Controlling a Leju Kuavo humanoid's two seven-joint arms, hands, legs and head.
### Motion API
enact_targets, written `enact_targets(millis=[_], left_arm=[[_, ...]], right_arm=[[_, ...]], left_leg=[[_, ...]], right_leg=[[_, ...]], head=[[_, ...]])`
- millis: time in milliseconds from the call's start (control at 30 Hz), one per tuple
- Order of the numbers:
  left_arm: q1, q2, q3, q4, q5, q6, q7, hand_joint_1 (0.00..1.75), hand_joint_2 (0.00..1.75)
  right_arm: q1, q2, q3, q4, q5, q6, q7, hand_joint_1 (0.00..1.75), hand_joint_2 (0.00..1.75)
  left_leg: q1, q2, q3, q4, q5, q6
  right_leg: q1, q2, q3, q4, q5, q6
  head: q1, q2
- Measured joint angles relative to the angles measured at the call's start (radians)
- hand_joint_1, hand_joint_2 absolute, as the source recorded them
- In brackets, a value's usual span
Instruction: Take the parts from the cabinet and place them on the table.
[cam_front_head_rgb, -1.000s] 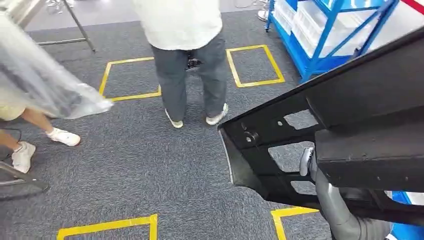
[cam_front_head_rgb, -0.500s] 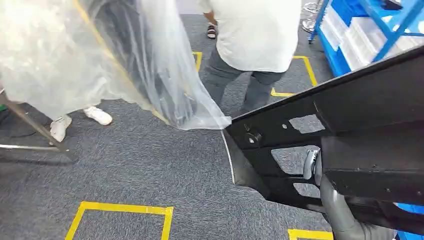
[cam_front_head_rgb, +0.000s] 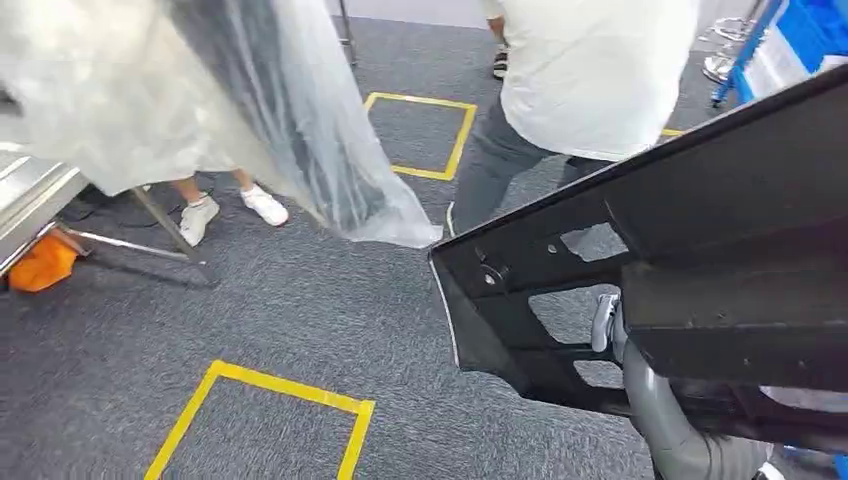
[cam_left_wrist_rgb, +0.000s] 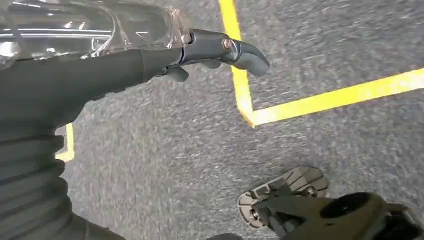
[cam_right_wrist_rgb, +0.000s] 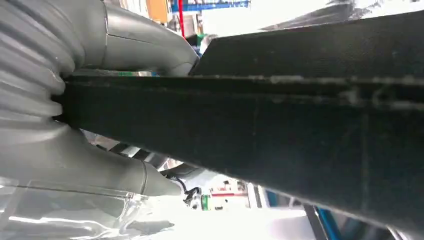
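Right hand: the grey right hand (cam_right_wrist_rgb: 100, 110) grips the edge of a large black moulded plastic panel with cut-out openings (cam_front_head_rgb: 640, 270); in the right wrist view one grey digit lies over the panel's edge and another under it, so the panel sits clamped between them. In the head view a pale fingertip (cam_front_head_rgb: 604, 322) shows through one of the panel's openings, above the grey ribbed right forearm (cam_front_head_rgb: 680, 430).
Left hand: the left hand (cam_left_wrist_rgb: 150, 65) has fingers extended, with one dark fingertip (cam_left_wrist_rgb: 247, 52) reaching past a fold of clear plastic film (cam_left_wrist_rgb: 90, 30); whether it holds the film cannot be told.
Panel position: the panel is carried in the air at the robot's right side, tilted, its lower corner nearest the floor and its long edge rising toward the right of the head view.
Plastic sheet: a large crumpled sheet of translucent plastic (cam_front_head_rgb: 200, 110) hangs across the upper left of the head view, its lowest tip just beside the panel's upper corner.
Floor: grey carpet (cam_front_head_rgb: 280, 320) marked with squares of yellow tape (cam_front_head_rgb: 270, 390).
People: a person in a white top and dark grey trousers (cam_front_head_rgb: 590, 80) stands beyond the panel; another person's white trainers (cam_front_head_rgb: 230, 210) show behind the sheet.
Surroundings: a blue metal rack (cam_front_head_rgb: 790, 40) stands at upper right; an orange object (cam_front_head_rgb: 42, 262) lies under a metal frame at left.
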Motion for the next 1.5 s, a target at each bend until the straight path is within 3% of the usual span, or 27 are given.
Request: enact_targets(millis=[67, 100, 133, 267, 300, 333, 367, 433, 467, 533, 600, 667, 767, 800, 833, 900, 967, 1000, 1033, 1100, 1133, 1167, 1200, 1333, 1400, 1433, 1500], left_arm=[[0.0, 0.0, -0.002, 0.0, -0.002, 0.0, -0.003, 0.0, 1.75], [-0.001, 0.0, -0.003, 0.0, -0.005, 0.0, -0.003, 0.0, 1.75], [-0.004, 0.0, -0.005, 0.0, -0.005, 0.0, -0.003, 0.0, 1.75], [-0.004, 0.0, -0.015, 0.0, -0.016, 0.0, 0.005, 0.0, 1.75], [-0.003, -0.001, -0.019, 0.0, -0.019, -0.001, 0.012, 0.0, 1.75], [-0.004, 0.0, -0.022, 0.0, -0.024, -0.001, 0.015, 0.0, 1.75], [-0.007, 0.0, -0.025, 0.0, -0.026, -0.002, 0.022, 0.0, 1.75], [-0.007, 0.0, -0.03, 0.0, -0.029, -0.01, 0.03, 0.0, 1.75], [-0.005, 0.0, -0.033, 0.0, -0.029, -0.013, 0.032, 0.0, 1.75], [-0.003, 0.0, -0.04, 0.0, -0.03, -0.017, 0.042, 0.0, 1.75], [-0.004, 0.001, -0.043, 0.0, -0.028, -0.022, 0.047, 0.0, 1.75], [-0.007, 0.001, -0.046, 0.0, -0.028, -0.024, 0.05, 0.0, 1.75], [-0.001, 0.002, -0.05, 0.0, -0.024, -0.029, 0.052, 0.0, 1.75], [0.0, 0.005, -0.05, 0.0, -0.022, -0.029, 0.053, 0.0, 1.75], [0.001, 0.005, -0.052, 0.0, -0.021, -0.031, 0.053, 0.0, 1.75], [-0.006, 0.005, -0.052, 0.0, -0.017, -0.032, 0.053, 0.0, 1.75], [-0.007, 0.006, -0.052, 0.0, -0.016, -0.031, 0.049, 0.0, 1.75], [-0.005, 0.006, -0.052, 0.0, -0.016, -0.03, 0.047, 0.0, 1.75], [-0.001, 0.006, -0.052, 0.0, -0.016, -0.03, 0.043, 0.0, 1.75], [0.0, 0.006, -0.053, 0.0, -0.015, -0.025, 0.037, 0.0, 1.75], [-0.001, 0.007, -0.053, 0.0, -0.015, -0.024, 0.034, 0.0, 1.75], [-0.005, 0.008, -0.054, 0.0, -0.013, -0.021, 0.029, 0.0, 1.75], [-0.007, 0.009, -0.055, 0.0, -0.012, -0.021, 0.027, 0.0, 1.75], [-0.011, 0.012, -0.056, 0.0, -0.004, -0.015, 0.02, 0.0, 1.75], [-0.011, 0.011, -0.058, 0.0, -0.004, -0.015, 0.019, 0.0, 1.75], [-0.016, 0.011, -0.059, 0.0, -0.003, -0.015, 0.018, 0.0, 1.75], [-0.016, 0.01, -0.061, 0.0, 0.0, -0.016, 0.017, 0.0, 1.75]], right_arm=[[0.0, 0.003, 0.0, 0.002, 0.0, -0.006, 0.003, 1.75, 1.75], [0.0, 0.004, 0.0, 0.002, -0.001, -0.007, 0.003, 1.75, 1.75], [0.001, 0.005, 0.0, 0.002, -0.001, -0.009, 0.002, 1.75, 1.75], [0.006, 0.006, -0.002, 0.005, -0.012, -0.024, 0.002, 1.75, 1.75], [0.008, 0.006, -0.005, 0.005, -0.013, -0.03, 0.002, 1.75, 1.75], [0.019, 0.005, -0.008, 0.005, -0.018, -0.037, 0.002, 1.75, 1.75], [0.03, 0.004, -0.013, 0.005, -0.019, -0.044, -0.001, 1.75, 1.75], [0.049, 0.003, -0.018, 0.007, -0.024, -0.056, -0.001, 1.75, 1.75], [0.054, 0.003, -0.02, 0.007, -0.027, -0.061, -0.001, 1.75, 1.75], [0.061, 0.002, -0.026, 0.01, -0.03, -0.063, -0.003, 1.75, 1.75], [0.062, 0.001, -0.027, 0.01, -0.031, -0.065, -0.005, 1.75, 1.75], [0.065, 0.0, -0.027, 0.014, -0.031, -0.065, -0.005, 1.75, 1.75], [0.061, 0.0, -0.028, 0.015, -0.033, -0.065, -0.007, 1.75, 1.75], [0.056, 0.0, -0.028, 0.016, -0.032, -0.065, -0.008, 1.75, 1.75], [0.051, 0.001, -0.028, 0.016, -0.034, -0.065, -0.008, 1.75, 1.75], [0.051, 0.001, -0.028, 0.016, -0.035, -0.065, -0.008, 1.75, 1.75], [0.049, 0.001, -0.028, 0.018, -0.036, -0.065, -0.008, 1.75, 1.75], [0.048, 0.001, -0.028, 0.019, -0.036, -0.065, -0.008, 1.75, 1.75], [0.045, 0.001, -0.028, 0.021, -0.036, -0.065, -0.008, 1.75, 1.75], [0.037, 0.001, -0.028, 0.021, -0.036, -0.064, -0.007, 1.75, 1.75], [0.033, 0.001, -0.028, 0.021, -0.036, -0.064, -0.007, 1.75, 1.75], [0.03, 0.001, -0.028, 0.021, -0.036, -0.063, -0.007, 1.75, 1.75], [0.028, 0.001, -0.027, 0.022, -0.037, -0.061, -0.005, 1.75, 1.75], [0.016, 0.002, -0.026, 0.024, -0.037, -0.058, -0.006, 1.75, 1.75], [0.014, 0.002, -0.026, 0.026, -0.037, -0.057, -0.006, 1.75, 1.75], [0.015, 0.001, -0.026, 0.026, -0.037, -0.057, -0.006, 1.75, 1.75], [0.017, 0.0, -0.026, 0.031, -0.039, -0.057, -0.004, 1.75, 1.75]], left_leg=[[-0.002, 0.017, 0.11, -0.202, 0.086, 0.006], [-0.008, 0.062, 0.166, -0.297, 0.115, 0.016], [-0.017, 0.096, 0.174, -0.321, 0.107, 0.026], [-0.02, 0.048, 0.17, -0.327, 0.112, 0.042], [-0.009, 0.035, 0.182, -0.336, 0.119, 0.047], [-0.008, 0.022, 0.183, -0.337, 0.12, 0.053], [-0.008, 0.01, 0.183, -0.337, 0.121, 0.058], [-0.01, -0.021, 0.182, -0.335, 0.12, 0.059], [-0.011, -0.033, 0.182, -0.335, 0.12, 0.059], [-0.01, -0.061, 0.184, -0.334, 0.119, 0.058], [-0.007, -0.095, 0.187, -0.328, 0.115, 0.051], [-0.011, -0.115, 0.175, -0.316, 0.113, 0.039], [0.0, -0.138, 0.165, -0.327, 0.118, 0.018], [0.0, -0.144, 0.164, -0.324, 0.116, 0.014], [-0.004, -0.084, 0.159, -0.302, 0.105, 0.011], [-0.006, -0.016, 0.092, -0.17, 0.035, 0.002], [-0.005, -0.008, 0.006, -0.005, -0.027, -0.001], [-0.004, -0.007, -0.011, 0.028, -0.031, -0.001], [-0.005, -0.005, -0.004, 0.012, -0.013, 0.001], [-0.012, 0.007, 0.083, -0.156, 0.067, 0.014], [-0.018, 0.028, 0.126, -0.233, 0.095, 0.025], [-0.035, 0.083, 0.169, -0.328, 0.111, 0.047], [-0.035, 0.093, 0.167, -0.319, 0.109, 0.052], [-0.039, 0.052, 0.178, -0.353, 0.121, 0.062], [-0.02, 0.028, 0.2, -0.375, 0.141, 0.062], [-0.019, 0.014, 0.199, -0.375, 0.143, 0.064], [-0.016, -0.016, 0.198, -0.374, 0.143, 0.064]], right_leg=[[0.001, -0.023, 0.005, 0.0, -0.003, 0.005], [0.002, -0.031, 0.011, 0.0, -0.006, 0.008], [0.008, -0.036, 0.013, 0.001, -0.009, 0.013], [0.009, -0.074, 0.03, -0.01, -0.017, 0.038], [0.001, -0.053, 0.031, -0.001, -0.025, 0.042], [0.002, 0.001, 0.016, 0.043, -0.06, 0.043], [0.001, 0.029, -0.02, 0.12, -0.104, 0.044], [0.002, 0.046, -0.106, 0.291, -0.172, 0.048], [0.002, 0.046, -0.127, 0.322, -0.172, 0.048], [0.001, 0.047, -0.112, 0.265, -0.116, 0.047], [-0.008, 0.082, -0.021, 0.052, 0.001, 0.049], [-0.007, 0.152, -0.005, 0.003, -0.003, 0.042], [0.005, 0.126, -0.009, 0.014, -0.004, 0.018], [-0.004, 0.111, -0.007, 0.008, 0.0, 0.01], [-0.004, 0.098, -0.003, 0.008, 0.0, 0.006], [0.003, 0.069, 0.0, 0.007, -0.004, -0.005], [0.007, 0.037, 0.0, 0.008, -0.007, -0.009], [0.009, 0.028, 0.001, 0.008, -0.008, -0.01], [0.01, 0.012, 0.002, 0.008, -0.009, -0.012], [0.016, -0.012, 0.007, 0.008, -0.012, -0.012], [0.018, -0.02, 0.009, 0.007, -0.013, -0.012], [0.019, -0.034, 0.014, 0.006, -0.015, -0.011], [0.021, -0.041, 0.019, 0.001, -0.018, -0.006], [0.018, -0.08, 0.04, -0.015, -0.022, 0.017], [0.011, 0.02, 0.016, 0.05, -0.071, 0.023], [0.012, 0.042, -0.022, 0.135, -0.115, 0.026], [0.009, 0.047, -0.107, 0.295, -0.171, 0.034]], head=[[0.0, 0.0], [0.0, 0.0], [0.0, 0.0], [0.001, 0.0], [0.002, 0.0], [0.003, 0.0], [0.009, 0.0], [0.011, 0.0], [0.012, 0.0], [0.012, 0.0], [0.012, 0.0], [0.013, 0.0], [0.012, 0.0], [0.011, 0.0], [0.011, 0.0], [0.001, 0.0], [0.0, 0.0], [0.0, 0.0], [0.0, 0.0], [0.0, 0.0], [0.0, 0.0], [0.0, 0.0], [0.007, 0.0], [-0.002, 0.0], [-0.002, 0.0], [0.002, 0.0], [0.003, 0.0]])
